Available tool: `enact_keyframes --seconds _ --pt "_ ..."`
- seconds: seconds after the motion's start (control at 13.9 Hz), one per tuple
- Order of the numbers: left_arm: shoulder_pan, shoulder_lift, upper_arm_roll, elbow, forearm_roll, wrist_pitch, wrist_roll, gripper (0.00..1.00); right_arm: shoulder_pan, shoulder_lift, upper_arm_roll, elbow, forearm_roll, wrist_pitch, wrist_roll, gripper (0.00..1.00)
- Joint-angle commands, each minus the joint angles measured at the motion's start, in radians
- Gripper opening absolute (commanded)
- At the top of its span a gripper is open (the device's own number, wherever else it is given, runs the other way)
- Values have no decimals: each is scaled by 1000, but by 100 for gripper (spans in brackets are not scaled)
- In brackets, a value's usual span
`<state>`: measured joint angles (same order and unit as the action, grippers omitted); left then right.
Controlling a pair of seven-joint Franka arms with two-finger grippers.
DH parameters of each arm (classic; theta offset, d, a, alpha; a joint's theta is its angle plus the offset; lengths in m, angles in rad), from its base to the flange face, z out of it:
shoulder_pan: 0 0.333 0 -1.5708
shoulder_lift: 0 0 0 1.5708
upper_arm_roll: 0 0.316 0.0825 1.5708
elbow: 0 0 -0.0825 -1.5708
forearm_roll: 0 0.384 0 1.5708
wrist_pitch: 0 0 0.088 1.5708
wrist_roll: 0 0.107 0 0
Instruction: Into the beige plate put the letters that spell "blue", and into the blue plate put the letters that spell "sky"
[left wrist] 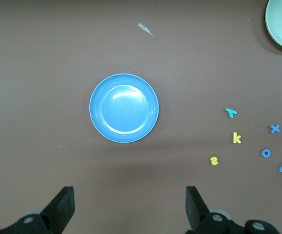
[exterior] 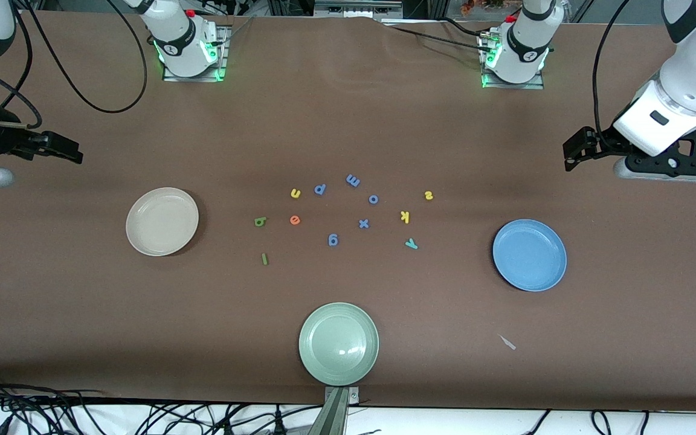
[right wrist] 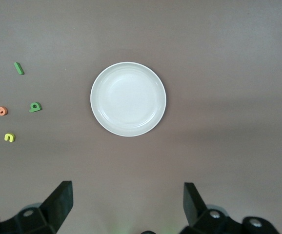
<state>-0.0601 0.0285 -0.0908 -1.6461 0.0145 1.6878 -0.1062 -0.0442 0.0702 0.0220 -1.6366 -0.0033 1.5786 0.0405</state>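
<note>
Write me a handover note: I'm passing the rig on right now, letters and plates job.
Left hand: open, empty, up over the table near the blue plate.
Right hand: open, empty, up over the table near the beige plate.
All letters lie loose mid-table between the two plates: b, l, u, e; s, k, y.
Done: nothing, both plates empty.
Left: b, l, u, e to beige; s, k, y to blue. Leave the blue-purple letters alone.

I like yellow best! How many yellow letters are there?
3. The u lies toward the beige plate; the s and k lie toward the blue plate. None look hidden.
</note>
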Motion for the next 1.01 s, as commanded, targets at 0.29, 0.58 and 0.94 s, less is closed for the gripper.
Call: enact_keyframes --seconds 0.29,0.58,0.94 --pt "-7 40 -1 11 4 -37 22 100 0 8 7 18 16 3 10 100" --pt "-10 108 -61 14 4 -36 19 100 42 43 16 18 14 66 12 100" --pt "-96 322 -99 75 -10 44 2 100 162 166 16 21 6 158 1 100"
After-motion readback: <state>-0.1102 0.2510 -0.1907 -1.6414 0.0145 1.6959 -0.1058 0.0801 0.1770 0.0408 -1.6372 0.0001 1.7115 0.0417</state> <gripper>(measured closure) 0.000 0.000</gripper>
